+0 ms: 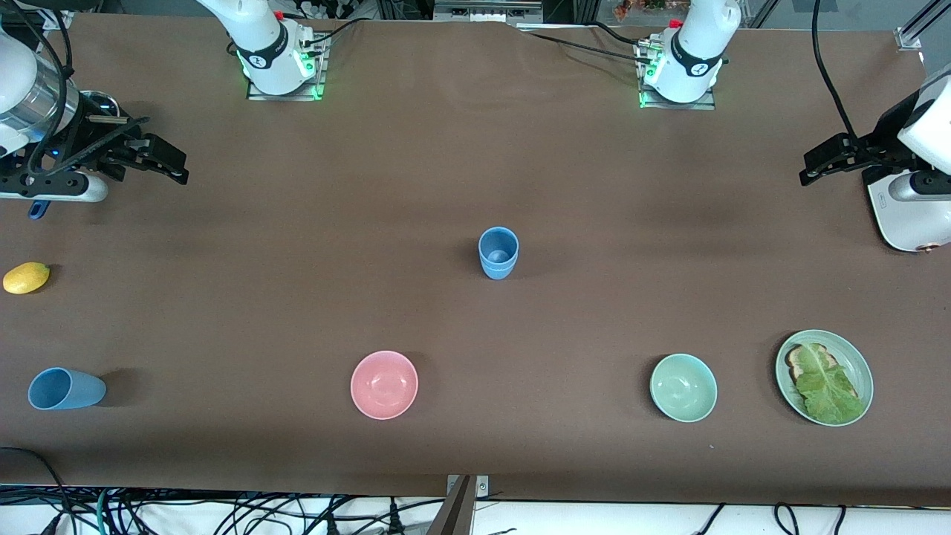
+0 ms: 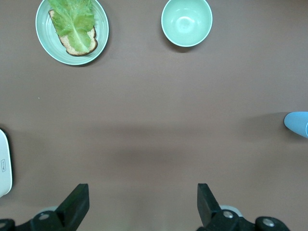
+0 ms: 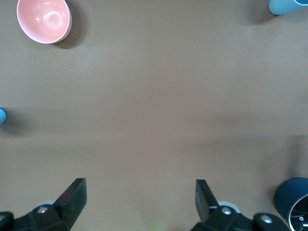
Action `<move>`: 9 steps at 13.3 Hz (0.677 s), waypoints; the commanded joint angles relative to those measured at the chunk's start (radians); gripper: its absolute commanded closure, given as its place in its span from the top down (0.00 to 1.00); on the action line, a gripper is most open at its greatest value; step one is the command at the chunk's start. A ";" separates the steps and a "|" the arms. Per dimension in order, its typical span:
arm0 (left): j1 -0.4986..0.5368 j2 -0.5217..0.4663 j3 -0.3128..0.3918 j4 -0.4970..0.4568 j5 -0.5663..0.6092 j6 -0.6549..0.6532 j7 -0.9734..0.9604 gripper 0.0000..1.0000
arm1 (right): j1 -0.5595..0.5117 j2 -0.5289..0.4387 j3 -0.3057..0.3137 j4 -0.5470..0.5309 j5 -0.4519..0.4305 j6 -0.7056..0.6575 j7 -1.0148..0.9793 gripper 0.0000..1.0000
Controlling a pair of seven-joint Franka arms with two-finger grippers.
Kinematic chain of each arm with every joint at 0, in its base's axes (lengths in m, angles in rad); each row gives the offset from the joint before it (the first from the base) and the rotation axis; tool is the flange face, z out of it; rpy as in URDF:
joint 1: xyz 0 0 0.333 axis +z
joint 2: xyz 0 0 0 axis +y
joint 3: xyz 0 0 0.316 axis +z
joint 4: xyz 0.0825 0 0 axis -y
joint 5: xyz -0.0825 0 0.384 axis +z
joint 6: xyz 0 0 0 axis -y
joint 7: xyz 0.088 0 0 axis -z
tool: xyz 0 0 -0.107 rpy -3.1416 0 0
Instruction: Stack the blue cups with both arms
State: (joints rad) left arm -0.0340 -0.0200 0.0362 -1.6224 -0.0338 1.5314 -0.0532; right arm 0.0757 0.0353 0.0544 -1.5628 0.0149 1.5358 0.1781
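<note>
One blue cup stands upright at the table's middle. A second blue cup lies on its side near the front camera at the right arm's end. My right gripper is open and empty, up over the right arm's end of the table. Its wrist view shows open fingers, the lying cup and a sliver of the upright cup. My left gripper is open and empty over the left arm's end. Its wrist view shows the upright cup's edge.
A pink bowl, a pale green bowl and a green plate with toast and lettuce sit in a row near the front camera. A lemon lies at the right arm's end. A navy saucepan is below the right gripper. A white device sits at the left arm's end.
</note>
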 commanded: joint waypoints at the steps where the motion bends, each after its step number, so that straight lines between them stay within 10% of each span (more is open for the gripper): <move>1: -0.012 -0.040 0.013 -0.030 -0.014 -0.008 0.013 0.99 | -0.013 -0.003 0.012 -0.002 0.000 0.001 -0.020 1.00; 9: 0.002 -0.021 0.016 -0.017 0.035 -0.010 0.062 0.99 | -0.004 -0.002 0.013 0.000 0.000 0.003 -0.019 1.00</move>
State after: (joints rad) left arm -0.0307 -0.0313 0.0515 -1.6329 -0.0212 1.5233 -0.0195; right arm 0.0765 0.0354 0.0613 -1.5628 0.0150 1.5358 0.1766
